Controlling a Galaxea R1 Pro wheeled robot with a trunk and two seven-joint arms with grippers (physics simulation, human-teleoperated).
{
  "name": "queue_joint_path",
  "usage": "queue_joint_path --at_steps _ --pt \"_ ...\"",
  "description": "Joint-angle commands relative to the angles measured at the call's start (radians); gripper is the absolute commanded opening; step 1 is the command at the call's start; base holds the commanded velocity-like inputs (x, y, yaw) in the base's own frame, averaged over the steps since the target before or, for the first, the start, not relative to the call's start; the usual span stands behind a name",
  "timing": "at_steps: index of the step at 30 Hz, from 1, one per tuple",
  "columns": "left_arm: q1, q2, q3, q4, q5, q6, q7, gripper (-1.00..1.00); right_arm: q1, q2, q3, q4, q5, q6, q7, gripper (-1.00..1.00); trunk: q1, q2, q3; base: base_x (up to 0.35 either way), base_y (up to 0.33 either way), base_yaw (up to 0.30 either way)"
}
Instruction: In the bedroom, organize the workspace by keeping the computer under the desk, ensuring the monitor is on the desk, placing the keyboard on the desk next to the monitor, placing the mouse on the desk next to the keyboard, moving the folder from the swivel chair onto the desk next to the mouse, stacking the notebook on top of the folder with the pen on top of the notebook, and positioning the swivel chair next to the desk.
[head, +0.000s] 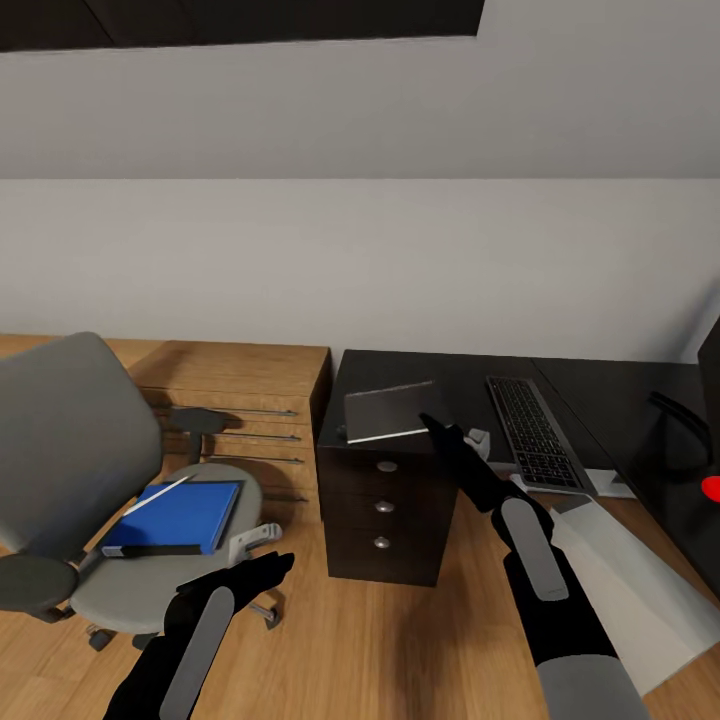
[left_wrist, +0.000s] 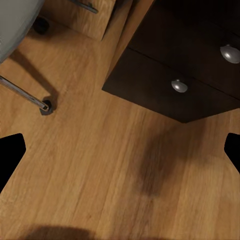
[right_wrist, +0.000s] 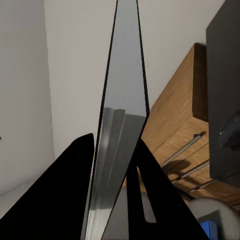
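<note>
- Head view puts the desk ahead of you against the white wall, its black top running off to the right and its drawer unit with three silver knobs at the near left end.
- Left of the desk you see a low light-wood counter, and in front of that the chair, turned with its back toward the left.
- On the chair seat lies the blue folder; a thin white pen rests slanted across its upper left corner.
- Your computer shows as a light grey box on the floor under the desk at the right.
- On the desk top the keyboard lies lengthwise, right of the notebook.
- Your right gripper is clamped on the notebook, which sits tilted just over the desk's left end, above the drawers; the right wrist view shows its fingers pressed on either side of the notebook's page edges.
- Your left gripper hangs low over the wood floor between chair and drawers, jaws spread wide, nothing between them in the left wrist view.
</note>
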Motion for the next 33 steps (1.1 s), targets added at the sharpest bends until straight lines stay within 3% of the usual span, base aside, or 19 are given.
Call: queue_joint_path --at_steps 1,7,13,15,17,21,28,33 --pt "-0.001 0.0 -0.001 -0.001 0.01 0.002 0.01 1.0 -0.001 0.002 -0.003 0.0 -0.004 0.011 0.002 -1.0 0.0 -0.001 -0.001 0.0 0.0 0.0" --pt "-0.001 0.0 -0.001 -0.001 0.01 0.002 0.01 1.0 0.0 0.01 -0.002 0.004 -0.028 0.002 0.0 -1.0 0.0 -0.001 -0.001 0.0 0.0 0.0" --pt "-0.001 -0.001 -0.004 -0.001 0.011 0.002 0.01 1.0 0.0 0.018 -0.002 0.019 -0.061 -0.127 -0.008 -1.0 0.0 -0.001 -0.001 0.0 0.0 0.0" --pt "0.0 -0.001 -0.026 -0.001 0.01 0.002 0.011 1.0 0.0 0.019 0.0 0.035 -0.064 -0.183 -0.027 -1.0 0.0 -0.001 -0.001 0.0 0.0 0.0" --pt "-0.001 0.0 -0.072 -0.001 0.008 0.003 0.013 1.0 0.0 0.02 0.002 0.049 -0.067 -0.244 -0.07 -1.0 0.0 -0.001 -0.001 0.0 0.0 0.0" --pt "-0.001 0.001 -0.11 -0.001 0.012 0.003 0.014 1.0 0.0 0.036 0.005 0.064 -0.068 -0.312 -0.13 -1.0 0.0 -0.001 -0.001 0.0 0.0 0.0" --pt "0.0 0.001 -0.117 -0.009 0.014 0.004 0.012 1.0 0.0 0.046 0.042 0.104 -0.071 -0.321 -0.134 -1.0 0.0 -0.001 -0.001 0.0 0.0 0.0" --pt "-0.001 0.0 -0.119 -0.007 0.021 0.002 0.006 1.0 0.0 0.04 0.047 0.112 -0.079 -0.326 -0.135 -1.0 0.0 -0.001 -0.001 0.0 0.0 0.0"
